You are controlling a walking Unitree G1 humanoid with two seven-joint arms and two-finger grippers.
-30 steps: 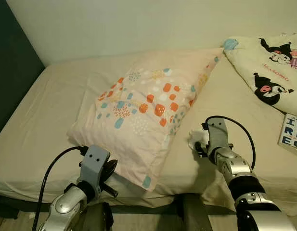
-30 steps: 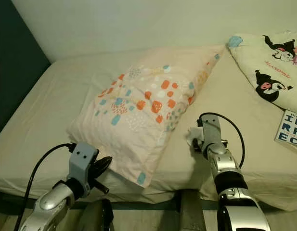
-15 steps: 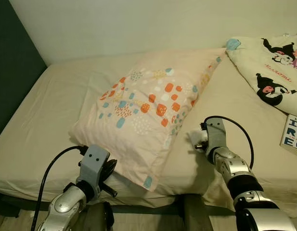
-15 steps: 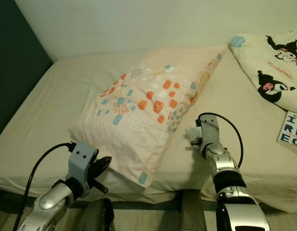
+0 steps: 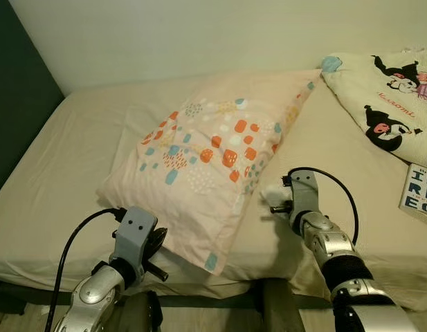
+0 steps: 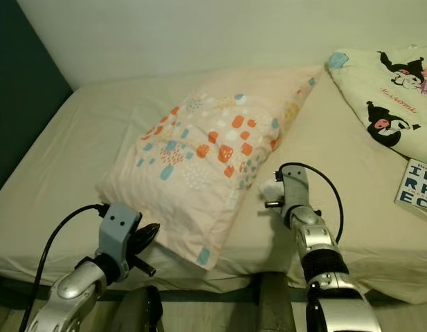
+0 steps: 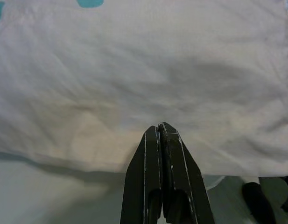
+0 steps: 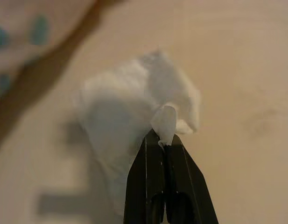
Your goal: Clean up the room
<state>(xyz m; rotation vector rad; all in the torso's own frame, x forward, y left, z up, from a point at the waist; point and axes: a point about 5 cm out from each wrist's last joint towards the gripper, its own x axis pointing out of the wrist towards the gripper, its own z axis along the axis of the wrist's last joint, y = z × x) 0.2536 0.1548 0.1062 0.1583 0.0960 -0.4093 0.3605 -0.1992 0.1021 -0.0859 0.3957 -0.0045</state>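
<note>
A crumpled white tissue hangs just above the beige bed sheet, pinched at one corner by my right gripper, which is shut on it. In the eye views the tissue sits right beside the near right edge of the pink pillow with orange and blue spots. My left gripper is shut with nothing visible between its fingers, its tips at the pillow's front edge. That left gripper is low at the bed's near side.
A cream blanket with cartoon prints lies at the back right of the bed. A book with large letters rests at the right edge. A dark wall borders the bed on the left, a pale wall behind.
My right gripper has shifted a little left toward the pillow, carrying the tissue. The left arm has stayed put.
</note>
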